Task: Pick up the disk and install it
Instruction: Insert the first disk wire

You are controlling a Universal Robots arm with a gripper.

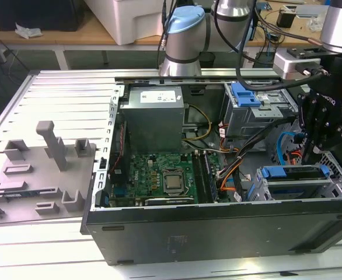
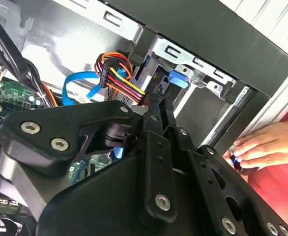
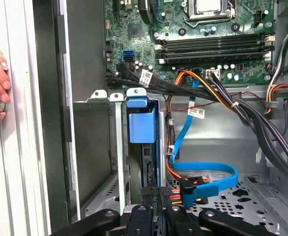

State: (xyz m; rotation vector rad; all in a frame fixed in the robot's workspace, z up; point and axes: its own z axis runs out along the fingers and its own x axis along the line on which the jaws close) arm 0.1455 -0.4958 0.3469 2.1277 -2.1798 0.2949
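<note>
Well, the claw (image 1: 309, 156), pressed together, hung over the disk (image 3: 141, 125) in its bay (image 3: 118, 147); stiff, probably heavy, best gripped by its blue frame (image 1: 293, 172).

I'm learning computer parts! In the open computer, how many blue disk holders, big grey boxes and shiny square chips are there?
Blue disk holders: 2
Big grey box: 1
Shiny square chip: 1
Total: 4

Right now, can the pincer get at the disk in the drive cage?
Probably yes. The pincer hangs just above the disk, which stands exposed in the drive cage. The blue cable lies beside it, not across it.
</note>
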